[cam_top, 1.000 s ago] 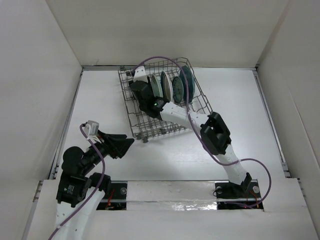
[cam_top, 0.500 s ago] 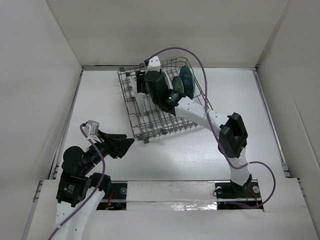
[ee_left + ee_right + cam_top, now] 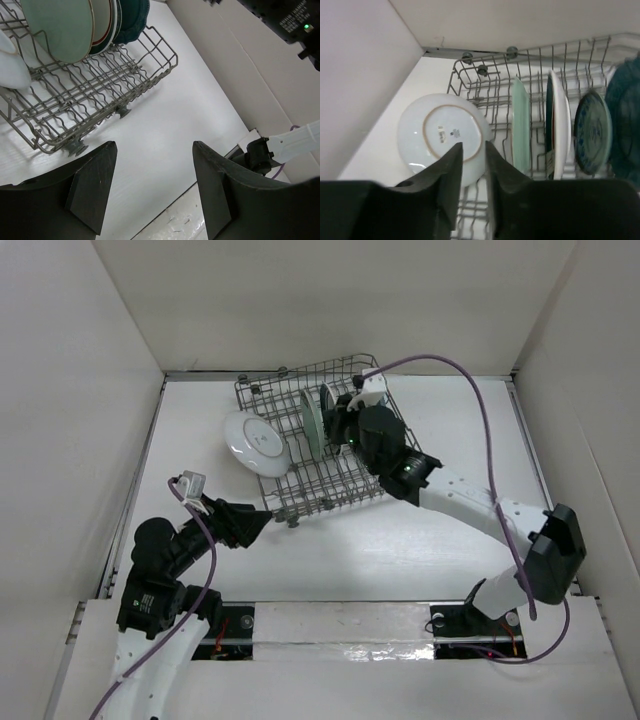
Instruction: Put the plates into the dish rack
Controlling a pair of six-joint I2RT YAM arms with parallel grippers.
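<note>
The grey wire dish rack (image 3: pixel 330 485) stands at the table's back centre. In the right wrist view several plates stand on edge in it: pale mint (image 3: pixel 521 125), white with rim band (image 3: pixel 561 125), small teal patterned (image 3: pixel 592 132) and dark teal scalloped (image 3: pixel 625 117). Another plate (image 3: pixel 255 443) shows its white underside (image 3: pixel 435 132) and leans at the rack's left end. My right gripper (image 3: pixel 338 422) hovers over the rack, its jaws a narrow gap apart and empty (image 3: pixel 473 146). My left gripper (image 3: pixel 255 525) is open and empty (image 3: pixel 154 146) in front of the rack (image 3: pixel 100 95).
White walls enclose the table on the left, back and right. The rack's small dark feet (image 3: pixel 75 146) rest on the white tabletop. The right arm's purple cable (image 3: pixel 480 410) loops above the table.
My right gripper has moved a little to the right over the rack, and the plate with the white underside now leans at the left end. The left gripper has barely moved.
</note>
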